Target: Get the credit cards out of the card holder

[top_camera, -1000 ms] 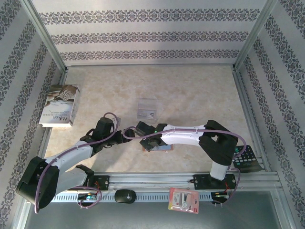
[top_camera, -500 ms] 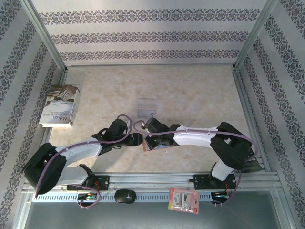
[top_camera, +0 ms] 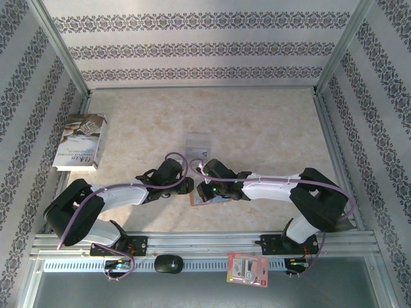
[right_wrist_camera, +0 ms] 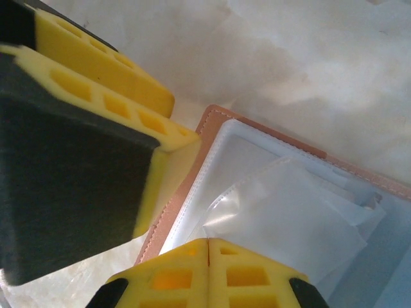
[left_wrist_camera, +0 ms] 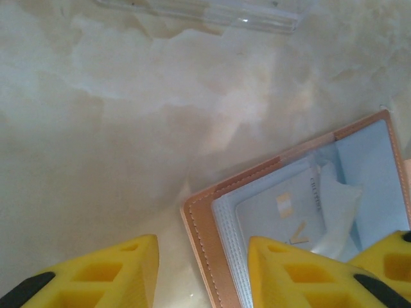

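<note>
Lying on the near rail is a red-and-white packet (top_camera: 247,269), and just beyond it both arms meet over the card holder (left_wrist_camera: 200,232), which sits open on the table (top_camera: 270,128) with a pale credit card (left_wrist_camera: 282,215) tucked in its grey-blue lining. The left gripper (left_wrist_camera: 202,249) stands partly open, its 2 yellow fingers (left_wrist_camera: 109,276) straddling the holder's leather edge, 1 over bare table and 1 over the lining, while the right gripper (right_wrist_camera: 209,247) has its jaws pressed together, tips at the lining. Farther back lie a clear sleeve (top_camera: 198,146) and, far left, a book (top_camera: 80,142)
</note>
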`<action>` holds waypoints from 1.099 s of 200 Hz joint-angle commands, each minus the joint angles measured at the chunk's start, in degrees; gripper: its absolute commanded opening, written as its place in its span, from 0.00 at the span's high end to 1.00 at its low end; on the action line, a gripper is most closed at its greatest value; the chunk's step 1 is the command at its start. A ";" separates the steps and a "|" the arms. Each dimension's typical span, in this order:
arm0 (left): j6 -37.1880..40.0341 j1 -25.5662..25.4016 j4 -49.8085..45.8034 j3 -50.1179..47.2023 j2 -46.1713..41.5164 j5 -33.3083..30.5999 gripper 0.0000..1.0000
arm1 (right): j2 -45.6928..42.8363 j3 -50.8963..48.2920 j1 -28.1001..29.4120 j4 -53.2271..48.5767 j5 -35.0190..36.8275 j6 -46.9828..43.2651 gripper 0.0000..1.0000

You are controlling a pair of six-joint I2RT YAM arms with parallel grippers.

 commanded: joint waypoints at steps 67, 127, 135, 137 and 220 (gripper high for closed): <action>-0.24 -1.87 -3.83 2.18 3.26 0.52 0.53 | -1.43 -1.43 -1.31 4.28 -1.64 2.91 1.00; 1.12 -1.81 -8.40 3.74 6.42 2.19 0.57 | -3.21 -2.37 -1.44 0.32 3.82 4.93 0.95; 1.20 -1.82 -8.61 3.71 6.37 2.27 0.57 | -4.00 -2.80 -1.44 -1.14 6.06 5.43 0.92; 1.21 -1.83 -8.65 3.67 6.36 2.34 0.57 | -4.26 -2.88 -1.48 -1.62 6.76 5.60 0.92; 1.62 -1.81 -8.00 3.93 7.13 3.57 0.57 | -13.57 -8.42 -2.23 -15.48 22.09 13.31 0.67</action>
